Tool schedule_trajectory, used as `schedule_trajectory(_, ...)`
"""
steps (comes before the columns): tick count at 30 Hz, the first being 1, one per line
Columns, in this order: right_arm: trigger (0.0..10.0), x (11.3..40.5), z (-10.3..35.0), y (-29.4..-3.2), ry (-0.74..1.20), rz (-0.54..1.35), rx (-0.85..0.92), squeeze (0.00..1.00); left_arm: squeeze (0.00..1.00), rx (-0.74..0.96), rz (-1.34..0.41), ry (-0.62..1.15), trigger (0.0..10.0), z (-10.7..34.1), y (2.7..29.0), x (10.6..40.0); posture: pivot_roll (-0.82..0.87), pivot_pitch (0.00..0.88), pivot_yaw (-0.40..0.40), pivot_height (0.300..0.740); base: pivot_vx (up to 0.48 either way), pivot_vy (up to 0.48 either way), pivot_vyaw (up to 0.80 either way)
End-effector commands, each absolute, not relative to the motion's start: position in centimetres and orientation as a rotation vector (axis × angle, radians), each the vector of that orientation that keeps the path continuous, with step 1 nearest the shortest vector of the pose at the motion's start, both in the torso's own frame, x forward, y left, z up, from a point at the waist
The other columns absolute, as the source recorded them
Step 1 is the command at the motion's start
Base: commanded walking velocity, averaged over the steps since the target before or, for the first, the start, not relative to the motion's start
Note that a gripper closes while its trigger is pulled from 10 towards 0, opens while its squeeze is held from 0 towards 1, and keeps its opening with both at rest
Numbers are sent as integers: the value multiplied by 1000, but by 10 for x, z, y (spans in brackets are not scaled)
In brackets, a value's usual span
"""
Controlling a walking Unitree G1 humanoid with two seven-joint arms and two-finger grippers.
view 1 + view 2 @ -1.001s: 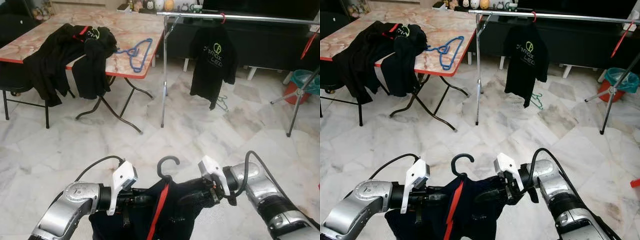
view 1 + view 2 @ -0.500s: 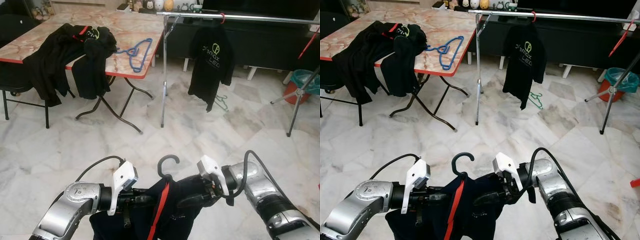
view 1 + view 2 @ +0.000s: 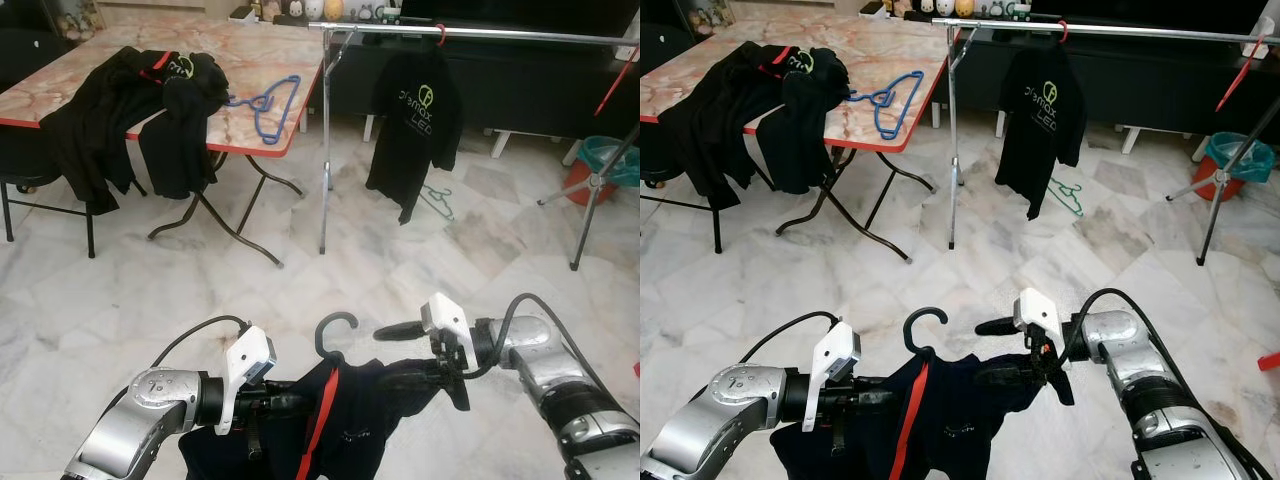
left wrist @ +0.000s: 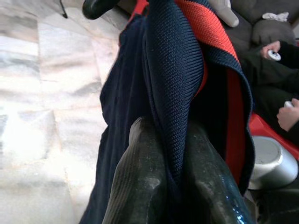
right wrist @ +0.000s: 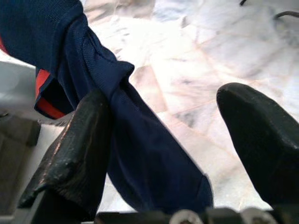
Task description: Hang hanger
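A navy shirt (image 3: pixel 345 430) with a red stripe hangs on a black hanger whose hook (image 3: pixel 337 325) sticks up between my arms, low over the floor. My left gripper (image 3: pixel 290 402) is shut on the shirt's shoulder beside the hook; in the left wrist view its fingers (image 4: pixel 140 186) pinch the navy and red cloth. My right gripper (image 3: pixel 396 352) is open at the other shoulder. One finger points free above the shirt, and the lower finger (image 5: pixel 79 149) lies against the cloth. Ahead, the steel rail (image 3: pixel 480 35) carries a black shirt (image 3: pixel 412 115) on a red hanger (image 3: pixel 441 36).
A folding table (image 3: pixel 250 135) at the left holds black clothes (image 3: pixel 130 110) and a blue hanger (image 3: pixel 265 100). A green hanger (image 3: pixel 437 200) lies on the marble floor under the rail. A red bucket with a teal liner (image 3: pixel 605 160) stands at the right. A person's hand (image 4: pixel 287 114) is behind me.
My right gripper has opened: its upper finger has lifted off the shirt and the arm has drawn slightly right. The left gripper still holds the shirt. The camera has shifted a little.
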State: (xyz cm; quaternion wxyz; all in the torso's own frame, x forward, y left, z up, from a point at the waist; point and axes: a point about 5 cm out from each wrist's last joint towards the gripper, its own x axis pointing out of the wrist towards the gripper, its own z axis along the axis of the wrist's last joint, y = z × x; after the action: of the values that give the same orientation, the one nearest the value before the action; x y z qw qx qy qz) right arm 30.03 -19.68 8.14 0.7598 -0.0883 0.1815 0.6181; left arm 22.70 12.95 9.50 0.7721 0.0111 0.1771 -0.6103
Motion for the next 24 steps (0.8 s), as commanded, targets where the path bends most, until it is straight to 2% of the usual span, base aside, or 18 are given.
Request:
schedule_trajectory(1, 10000, 309, 100, -203, 303, 1301, -156, 0, 0, 58, -1287, 421, 0, 84, 133, 226, 59, 89, -42, 740, 0, 0, 0)
schedule_trajectory(4, 10000, 309, 102, -205, 267, 1285, -113, 0, 0, 124, -1181, 427, 0, 74, 140, 234, 56, 92, -44, 740, 0, 0, 0)
schedule_trajectory(5, 10000, 309, 102, -205, 247, 1275, -79, 0, 0, 172, -1081, 438, 706, 65, 146, 242, 56, 92, -44, 740, 0, 0, 0)
schedule_trajectory(6, 10000, 308, 102, -205, 237, 1269, -66, 0, 0, 180, -1034, 442, 1843, 62, 148, 246, 58, 93, -43, 740, 0, 0, 0)
schedule_trajectory(7, 10000, 307, 101, -205, 234, 1266, -60, 0, 0, 186, -973, 429, 4157, 61, 152, 251, 57, 92, -43, 740, 0, 0, 0)
schedule_trajectory(8, 10000, 307, 100, -204, 226, 1255, -54, 0, 0, 199, -890, 420, 9490, 59, 156, 258, 57, 92, -43, 740, 0, 0, 0)
schedule_trajectory(9, 10000, 309, 99, -203, 215, 1224, -51, 0, 0, 213, -808, 420, 10000, 56, 162, 265, 56, 95, -43, 740, 0, 0, 0)
schedule_trajectory(10, 10000, 312, 98, -202, 201, 1168, -48, 0, 0, 248, -704, 422, 10000, 53, 169, 272, 54, 96, -44, 740, 0, 0, 0)
schedule_trajectory(12, 10000, 315, 97, -202, 189, 1104, -50, 0, 0, 266, -628, 419, 10000, 52, 174, 277, 54, 96, -44, 740, 0, 0, 0)
schedule_trajectory(14, 10000, 325, 95, -203, 161, 911, -62, 0, 0, 225, -502, 360, 10000, 57, 180, 286, 49, 100, -41, 740, 0, 0, 0)
schedule_trajectory(17, 10000, 329, 93, -203, 148, 808, -67, 0, 0, 205, -438, 327, 10000, 59, 182, 291, 49, 100, -41, 740, 0, 0, 0)
schedule_trajectory(19, 10000, 332, 88, -205, 149, 684, -41, 0, 0, 198, -379, 285, 10000, 62, 184, 294, 48, 102, -43, 740, 0, 0, 0)
schedule_trajectory(21, 10000, 332, 75, -207, 171, 478, -18, 0, 0, 180, -282, 214, 10000, 66, 184, 299, 41, 101, -44, 740, 0, 0, 0)
schedule_trajectory(24, 10000, 329, 65, -213, 203, 327, 21, 0, 0, 145, -225, 167, 10000, 70, 183, 301, 38, 102, -43, 740, 0, 0, 0)
